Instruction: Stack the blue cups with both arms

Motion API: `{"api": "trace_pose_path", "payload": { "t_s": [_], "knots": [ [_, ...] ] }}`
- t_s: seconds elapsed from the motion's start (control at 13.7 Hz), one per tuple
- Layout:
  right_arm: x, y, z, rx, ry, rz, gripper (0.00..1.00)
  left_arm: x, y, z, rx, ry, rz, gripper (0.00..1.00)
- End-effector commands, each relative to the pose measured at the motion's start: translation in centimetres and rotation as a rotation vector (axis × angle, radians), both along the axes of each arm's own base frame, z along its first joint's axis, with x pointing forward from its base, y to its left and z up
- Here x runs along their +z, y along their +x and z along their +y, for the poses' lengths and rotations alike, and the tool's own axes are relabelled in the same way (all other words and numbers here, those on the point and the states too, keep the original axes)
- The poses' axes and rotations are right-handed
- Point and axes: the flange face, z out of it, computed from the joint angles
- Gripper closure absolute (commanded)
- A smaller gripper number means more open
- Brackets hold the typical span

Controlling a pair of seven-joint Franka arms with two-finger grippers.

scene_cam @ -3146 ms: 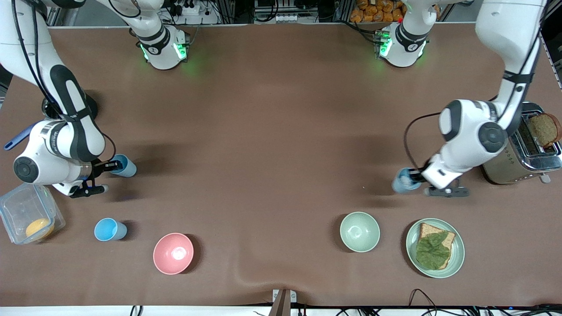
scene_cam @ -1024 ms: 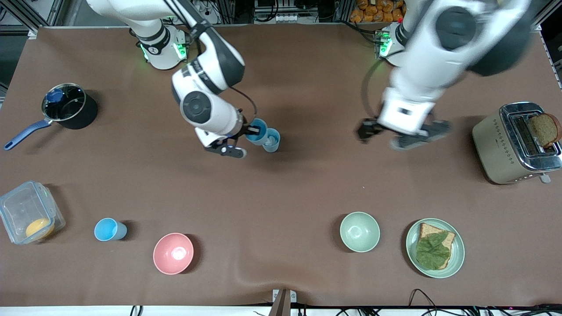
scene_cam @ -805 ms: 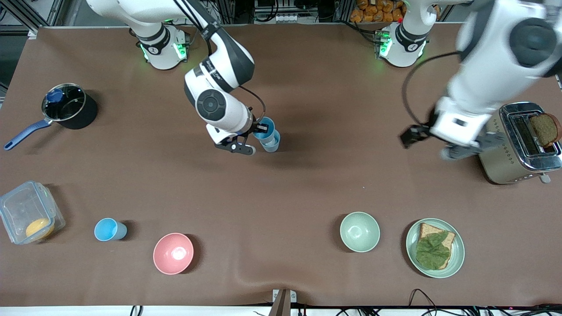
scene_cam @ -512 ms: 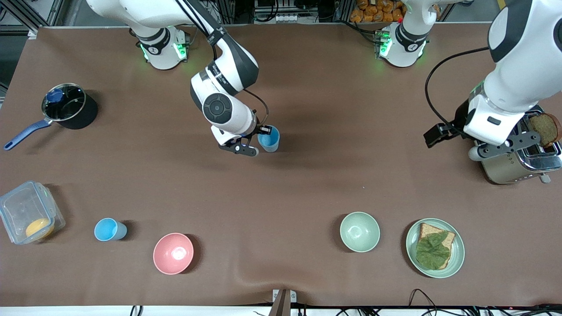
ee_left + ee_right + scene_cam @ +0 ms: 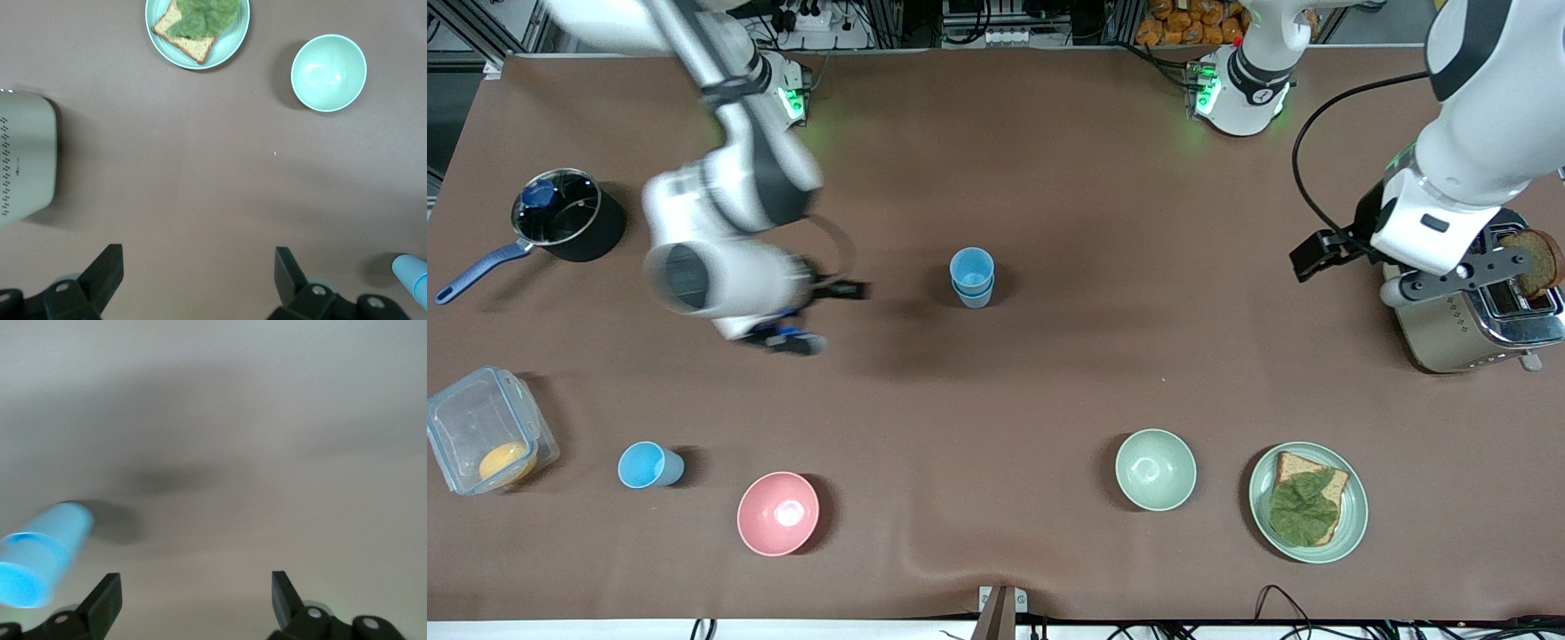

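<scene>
- The desk (image 5: pixel 1049 373), under a brown cloth, is carrying everything.
- The left arm (image 5: pixel 1476 116) is hanging over the toaster (image 5: pixel 1467 311) at its own end of the desk, and the left end effector (image 5: pixel 1396 271) is gaping wide with nothing in it.
- The right arm (image 5: pixel 720 213) is reaching over bare desk between the pot (image 5: pixel 565 213) and the stacked cups; the right end effector (image 5: pixel 818 316) is spread wide and carrying nothing.
- The plate (image 5: pixel 1352 524) is holding bread with a green leaf, beside the green bowl (image 5: pixel 1155 469); the pink bowl (image 5: pixel 777 513) is sitting toward the right arm's end.
- Two blue cups (image 5: pixel 971 276) are standing nested and upright near mid-desk, well apart from both end effectors.
- A third cup (image 5: pixel 648 465) is standing alone between the pink bowl and a clear box (image 5: pixel 471 418).
</scene>
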Motion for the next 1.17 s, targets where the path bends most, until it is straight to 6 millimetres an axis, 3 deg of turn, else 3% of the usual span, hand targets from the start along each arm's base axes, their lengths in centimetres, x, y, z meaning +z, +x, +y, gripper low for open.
{"api": "trace_pose_path", "payload": {
  "t_s": [0.0, 0.29, 0.37, 0.51, 0.73, 0.88, 1.1],
  "knots": [
    [5.3, -2.5, -4.3, 0.084, -0.034, -0.055, 0.0, 3.5, -1.6, 1.8, -0.069, 0.007, -0.039, 0.0],
    [13.7, -4.3, -10.7, 0.206, -0.038, -0.155, 0.0, 5.6, -3.0, 2.1, -0.099, 0.007, -0.059, 0.0],
    [14.0, -4.3, -12.0, 0.235, -0.033, -0.152, 0.0, 6.1, -3.4, 2.5, -0.092, -0.004, -0.062, 0.0],
    [18.3, -3.3, -15.9, 0.264, -0.058, -0.197, 0.0, 6.3, -3.9, 3.0, -0.097, -0.021, -0.036, 0.0],
    [23.2, -3.2, -18.9, 0.264, -0.068, -0.234, 0.0, 6.9, -4.3, 3.4, -0.123, -0.038, -0.035, 0.0],
    [24.7, -3.6, -20.0, 0.247, -0.071, -0.24, 0.0, 7.0, -4.6, 3.9, -0.15, -0.037, -0.014, 0.0],
    [25.4, -4.1, -20.8, 0.231, -0.071, -0.239, 0.0, 7.5, -4.8, 4.0, -0.162, -0.024, 0.006, 0.0]
  ]
}}
